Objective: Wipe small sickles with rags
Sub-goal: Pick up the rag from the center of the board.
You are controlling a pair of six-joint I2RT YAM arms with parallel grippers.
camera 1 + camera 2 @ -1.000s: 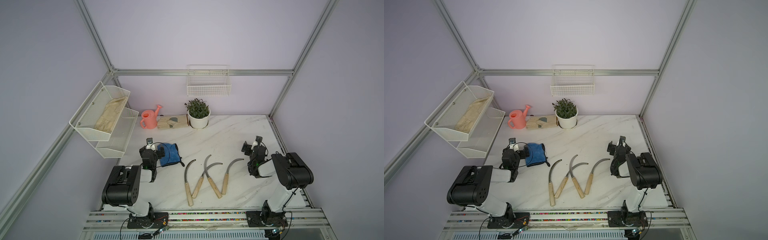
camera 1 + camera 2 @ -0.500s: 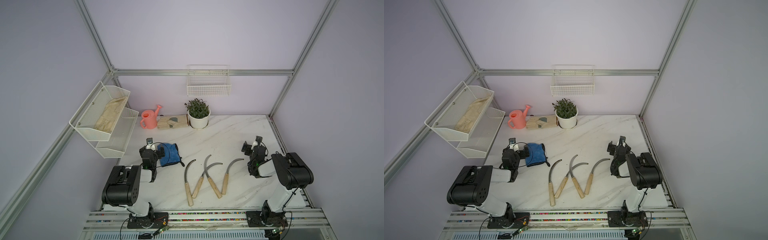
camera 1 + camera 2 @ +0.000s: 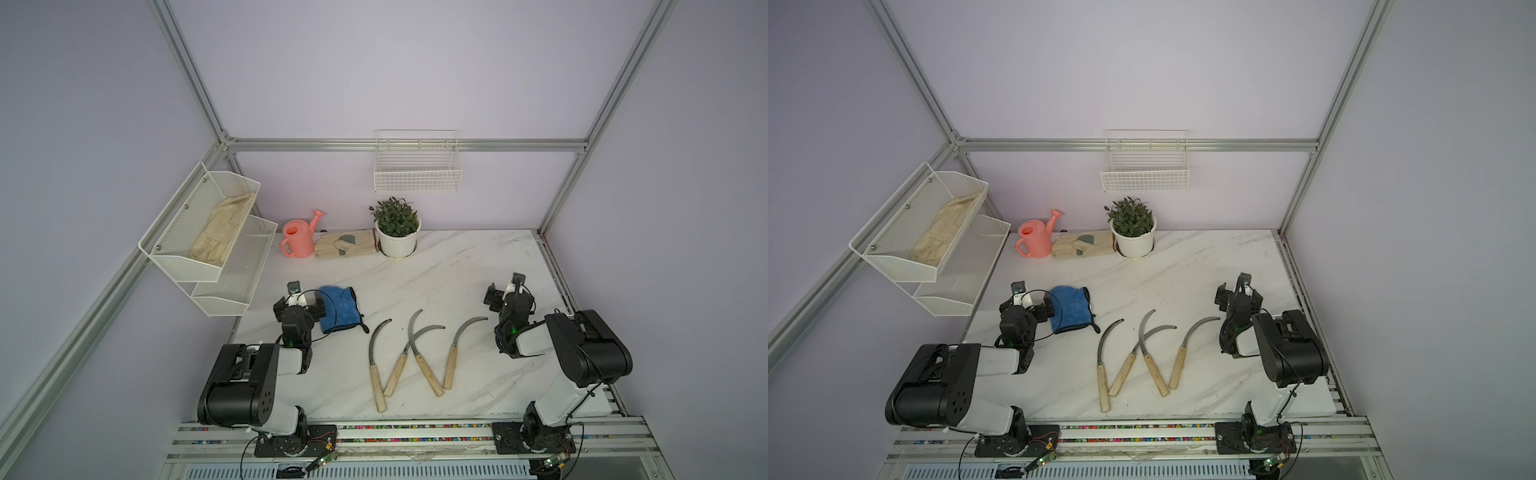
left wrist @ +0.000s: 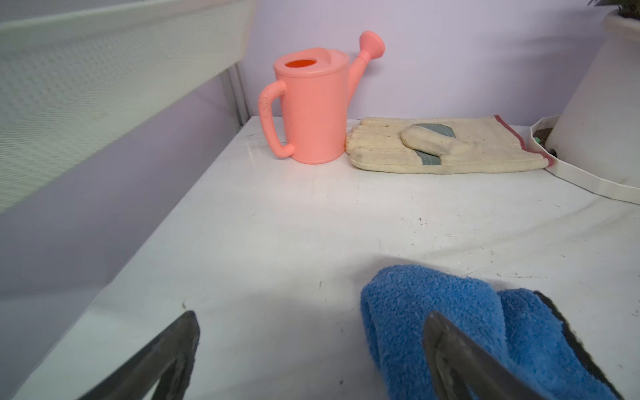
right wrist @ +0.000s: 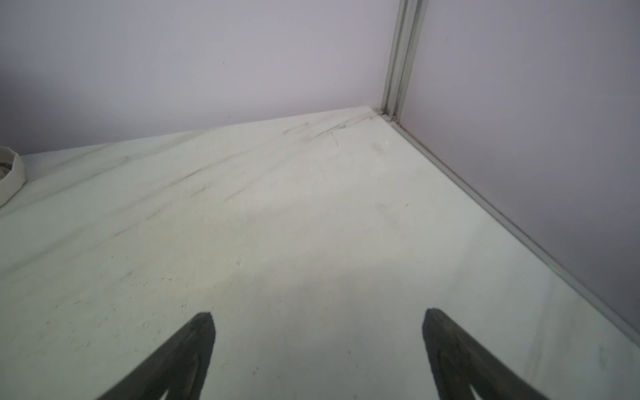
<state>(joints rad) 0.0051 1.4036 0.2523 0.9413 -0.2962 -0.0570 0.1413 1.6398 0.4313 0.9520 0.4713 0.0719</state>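
Counted were four sickles [image 3: 377, 388] [image 3: 396, 374] [image 3: 429, 376] [image 3: 450, 369], one rag [image 3: 338, 307], two gloves [image 3: 345, 244] [image 3: 220, 228], one watering can [image 3: 299, 239], one potted plant [image 3: 397, 226], one wire basket [image 3: 417, 178] and one two-tier shelf [image 3: 232, 270].

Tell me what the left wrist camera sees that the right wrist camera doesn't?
Only the left wrist view shows the pink watering can, the beige work glove lying beside it, the blue microfibre cloth and the white mesh shelf. Only the right wrist view shows the aluminium post at the table's back right corner. Both show the marble table, the lilac wall, the white plant saucer and an open, empty gripper: the left gripper in one, the right gripper in the other.
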